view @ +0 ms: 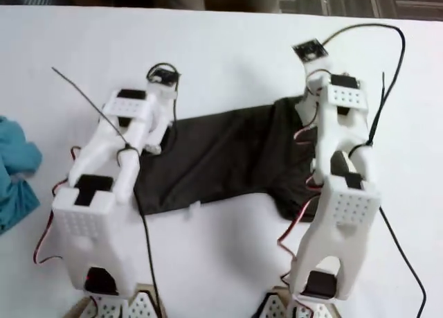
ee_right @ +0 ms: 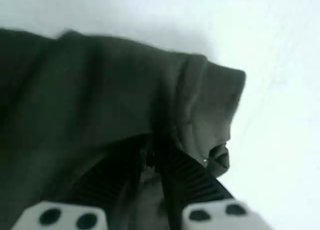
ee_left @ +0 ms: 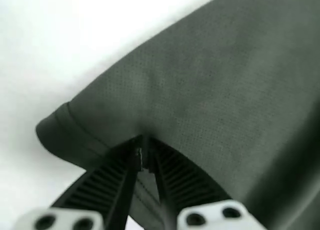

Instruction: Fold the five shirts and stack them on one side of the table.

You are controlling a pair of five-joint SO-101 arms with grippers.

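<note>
The white counter (view: pixel 228 41) takes up most of what I can see. Across its middle lies a dark shirt (view: pixel 228 159), stretched lengthwise from one arm to the other, so its long axis runs side to side in front of both bases. It lies mostly flat, with some bunching at the right end. The left arm (view: pixel 104 193) stands at one end of it and the right arm (view: pixel 339 193) at the other, each about as close to its own end.

At the counter's left edge sits a crumpled teal shirt (view: pixel 14 172), well apart from the dark one and nearer the left arm.

The left hand (ee_left: pixel 142 151) is pressed together on the dark fabric, pinching it just inside a hemmed corner (ee_left: pixel 60 127). The right hand (ee_right: pixel 152 152) is likewise closed on the cloth, nipping it beside a thicker rolled edge (ee_right: pixel 200 104), a cuff or collar, I can't tell which.

With both ends held, I'd judge the fold has to carry the gripped edge across the short way, both arms moving evenly so the cloth stays taut.
</note>
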